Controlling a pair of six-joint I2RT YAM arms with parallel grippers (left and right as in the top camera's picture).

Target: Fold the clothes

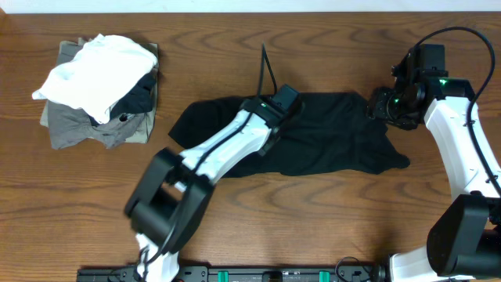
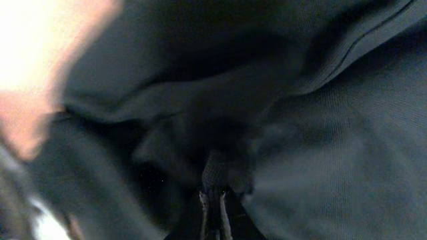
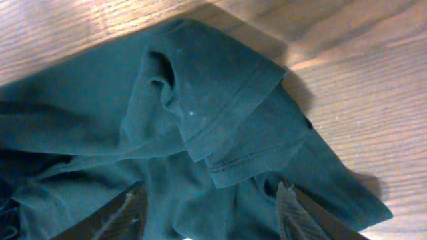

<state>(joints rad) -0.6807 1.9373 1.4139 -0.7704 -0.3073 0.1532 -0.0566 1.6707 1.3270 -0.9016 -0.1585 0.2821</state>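
— Where is the black shirt (image 1: 329, 137) lying?
— It is lying spread but rumpled across the middle of the desk (image 1: 78, 204), well apart from the pile of other garments (image 1: 98, 90) at the far left.
— Is any fold showing?
— Only some cloth lying over itself at the right end. I reckon the whole folding is waiting to be done.
— And the pincers?
— The left pincer (image 1: 283, 100) is pressing together on a pinch of cloth near the shirt's upper edge. The right pincer (image 1: 382, 106) is hanging with its jaws apart over the sleeve (image 3: 220, 87), gripping nothing.
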